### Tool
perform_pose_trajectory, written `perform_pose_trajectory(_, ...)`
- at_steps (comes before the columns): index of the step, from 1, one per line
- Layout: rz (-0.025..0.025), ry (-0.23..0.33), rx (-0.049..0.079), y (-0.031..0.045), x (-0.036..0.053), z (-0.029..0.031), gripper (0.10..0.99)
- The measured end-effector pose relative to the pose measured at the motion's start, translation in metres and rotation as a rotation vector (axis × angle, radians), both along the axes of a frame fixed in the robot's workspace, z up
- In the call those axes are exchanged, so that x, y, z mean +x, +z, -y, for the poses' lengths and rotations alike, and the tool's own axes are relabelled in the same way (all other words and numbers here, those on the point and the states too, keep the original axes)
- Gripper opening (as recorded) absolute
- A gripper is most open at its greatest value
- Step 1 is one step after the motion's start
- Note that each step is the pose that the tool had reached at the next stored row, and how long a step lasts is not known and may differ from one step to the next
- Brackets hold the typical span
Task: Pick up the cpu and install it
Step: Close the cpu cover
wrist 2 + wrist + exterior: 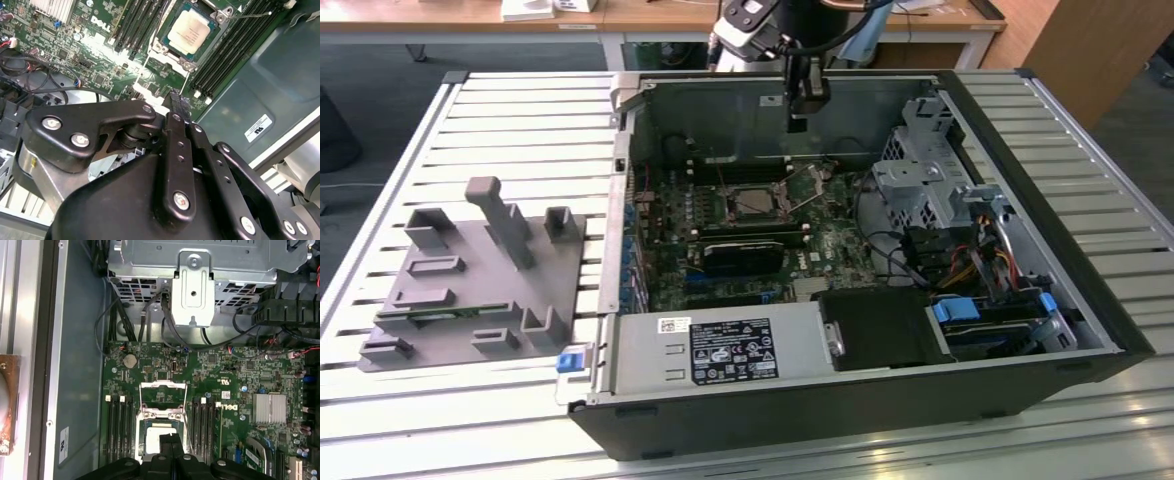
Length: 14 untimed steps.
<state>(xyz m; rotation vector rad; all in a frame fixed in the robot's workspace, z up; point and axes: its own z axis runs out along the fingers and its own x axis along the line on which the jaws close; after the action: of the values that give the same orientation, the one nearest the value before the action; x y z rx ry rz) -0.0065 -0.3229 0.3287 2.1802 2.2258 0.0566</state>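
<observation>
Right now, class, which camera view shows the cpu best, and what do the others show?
The second wrist view: the cpu lies unblocked, its silver top plain. In the first wrist view the gripper covers part of it; in the exterior view it is a small square.

We count one case on the bench, and one grey fixture beside it. In the case there is one board, with one socket and one cpu. We count eight memory slots, four at each side of the socket. There is also one coin battery, one finned heatsink and one power supply.
</observation>
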Motion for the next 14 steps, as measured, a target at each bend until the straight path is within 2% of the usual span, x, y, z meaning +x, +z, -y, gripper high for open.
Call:
perform_pose_trajectory(6,-0.0015,0.0,0.0,-0.0057,0.0011,-0.0001,0.106)
perform_pose_trajectory(10,-0.0068,0.0,0.0,-0.0071,0.0081,-0.0007,0.106)
perform_pose_trajectory(14,-0.0069,0.0,0.0,-0.0122,0.0082,-0.0011,0.106)
